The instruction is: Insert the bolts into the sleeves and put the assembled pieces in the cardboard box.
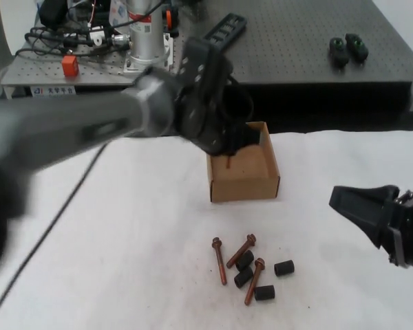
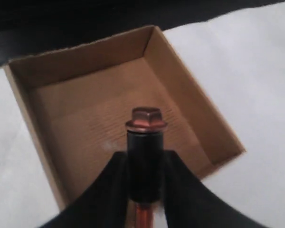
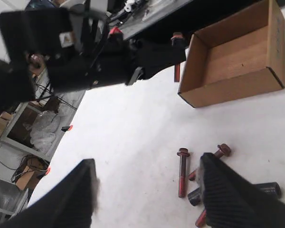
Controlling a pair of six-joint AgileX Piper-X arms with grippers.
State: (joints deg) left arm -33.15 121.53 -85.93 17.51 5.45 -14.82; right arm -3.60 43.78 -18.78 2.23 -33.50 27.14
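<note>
While the assembled piece (image 2: pixel 145 142) hangs head-up over the cardboard box (image 2: pixel 180 80), its black sleeve (image 2: pixel 144 161) is pinched between the two fingers of the left gripper (image 2: pixel 145 166). The claw is closed tight on the sleeve, with nothing else in it. The bolt (image 2: pixel 146 118) has its head seated on the sleeve's top end, and its shank pokes out below. The piece is above the box floor and, as far as I can judge, not touching it.

Risks:
- The grip is on the sleeve only, so the bolt stays in by its own weight. If the piece tips on landing, the bolt could slide back out.
- Released too near a wall, it may strike the rim and roll onto the white cloth (image 1: pixel 124 240).
- The box looks light, and a finger brushing a wall could shove it.

Materials:
- Bolt: coppery metal with a slight sheen, hexagonal flanged head.
- Sleeve: matt black cylinder.
- Box: brown corrugated card, ribbed floor, open top.
- Cloth: soft, faintly creased.

At 6 o'clock from the box, three loose bolts (image 1: pixel 220 260) and four loose sleeves (image 1: pixel 283 268) lie in a cluster. At 4 o'clock is the right gripper (image 3: pixel 147 164), jaws spread wide and holding nothing.
</note>
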